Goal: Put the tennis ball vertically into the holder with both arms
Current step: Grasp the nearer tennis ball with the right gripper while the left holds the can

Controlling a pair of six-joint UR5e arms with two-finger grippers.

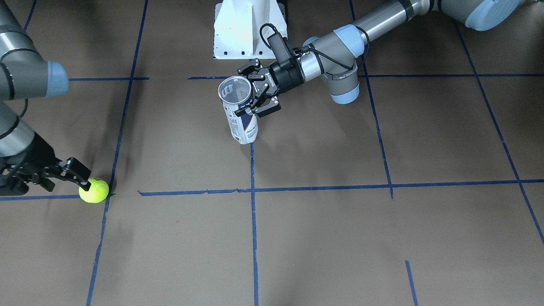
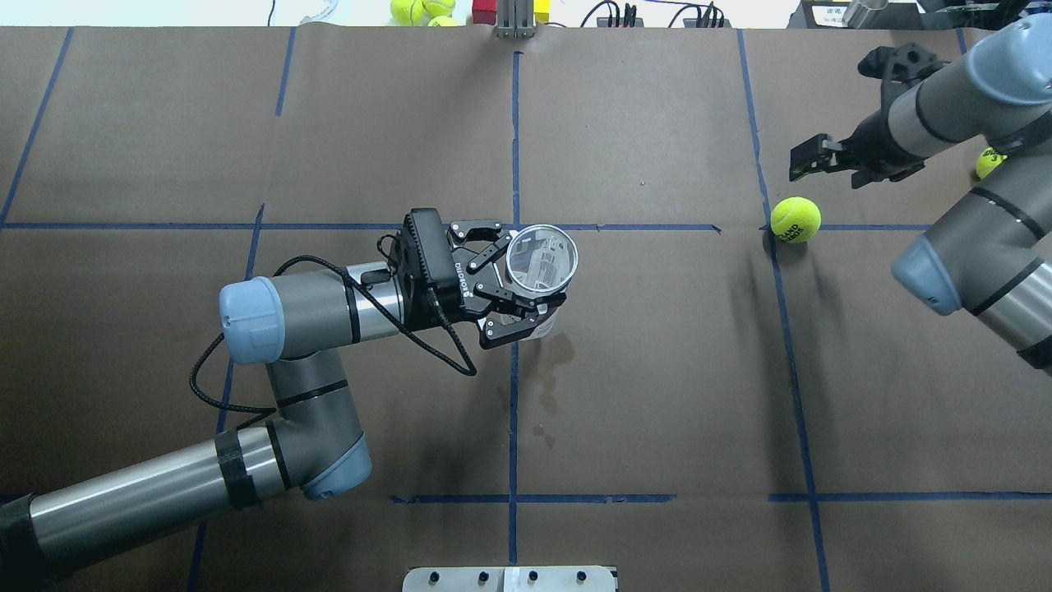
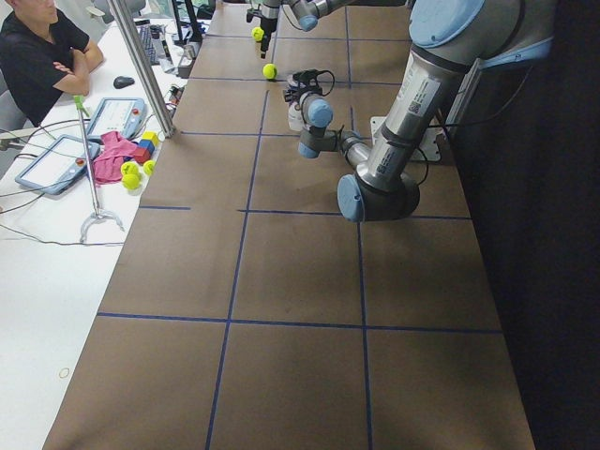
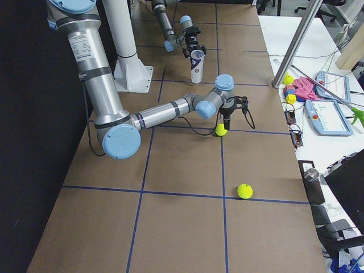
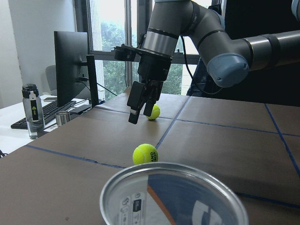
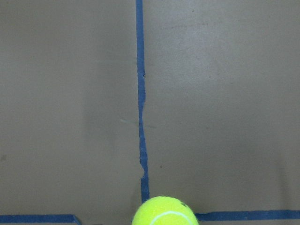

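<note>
The holder [image 1: 240, 114], a clear can with a navy and white label and a silver rim [image 2: 542, 261], is held just above the table's middle, its mouth open upward. My left gripper [image 2: 514, 284] is shut on its upper part from the side. The rim fills the bottom of the left wrist view [image 5: 173, 194]. The tennis ball [image 2: 795, 219] lies on a blue tape line on my right side. My right gripper [image 1: 63, 180] hangs just above and beside the ball [image 1: 94, 190], pointing down, open and empty. The ball shows at the bottom edge of the right wrist view [image 6: 164, 212].
A second tennis ball [image 2: 990, 162] lies further right, partly behind my right arm; it also shows in the exterior right view [image 4: 244, 190]. More balls [image 2: 407, 10] and blocks sit past the table's far edge. The white robot base [image 1: 246, 29] stands behind the can.
</note>
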